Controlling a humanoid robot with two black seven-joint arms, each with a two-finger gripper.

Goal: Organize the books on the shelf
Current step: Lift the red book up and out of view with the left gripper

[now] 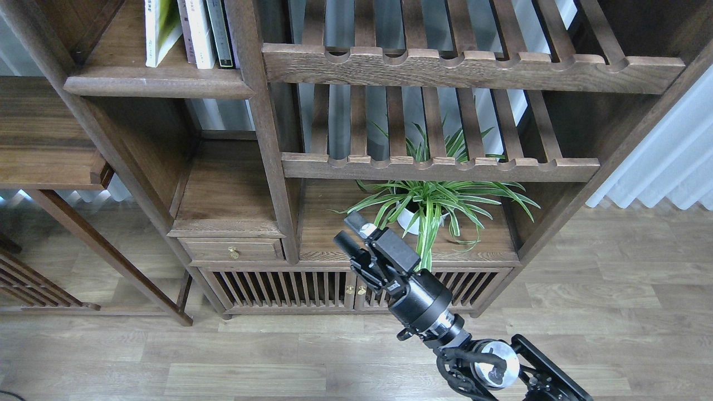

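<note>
Standing upright at top left, 4 or so books (186, 30) sit on the shelf (156, 86), tops cropped, so the count is approx. No red book in view. Right hand (352, 236) hovers near the plant (429, 203), fingers narrowly parted, empty; left hand not seen.

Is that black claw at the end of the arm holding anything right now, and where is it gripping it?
Nothing is held. The right gripper hangs open and empty in front of the potted plant. The left gripper is out of view.
</note>
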